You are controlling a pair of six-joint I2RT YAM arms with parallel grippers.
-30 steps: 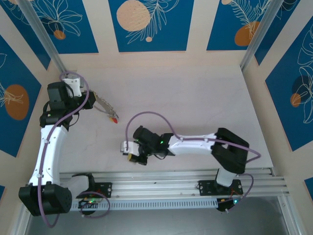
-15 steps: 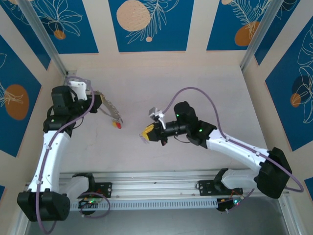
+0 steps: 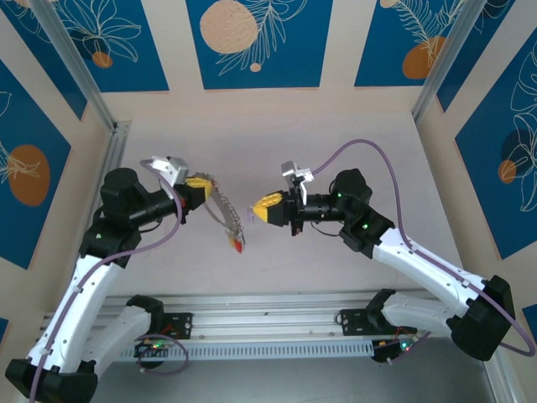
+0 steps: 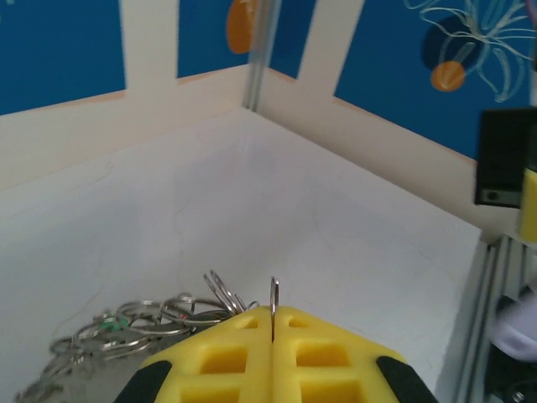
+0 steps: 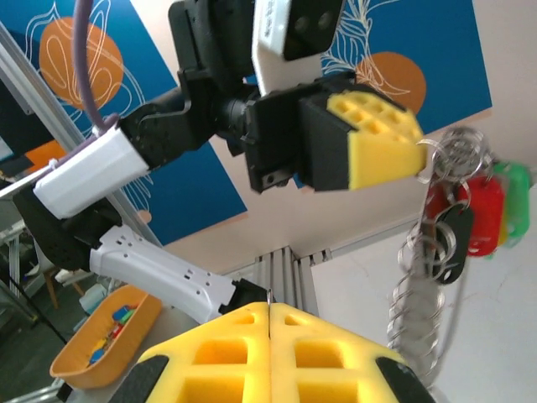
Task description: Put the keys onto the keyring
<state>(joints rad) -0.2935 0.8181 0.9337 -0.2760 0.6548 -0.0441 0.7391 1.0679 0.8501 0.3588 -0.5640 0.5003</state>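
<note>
No lettering, number, brand or sign can be read; the wall panels (image 3: 258, 42) bear drawn leaves and discs; the keys (image 5: 470, 214) hanging just below the left gripper (image 5: 417, 157) have plain coloured tags.

Bright, even light; faint soft shadows; left claw (image 4: 273, 336) close-up out of focus.

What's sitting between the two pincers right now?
In the top view, the keyring hangs from the left pincer, its keys dangling in the gap short of the right pincer.
</note>
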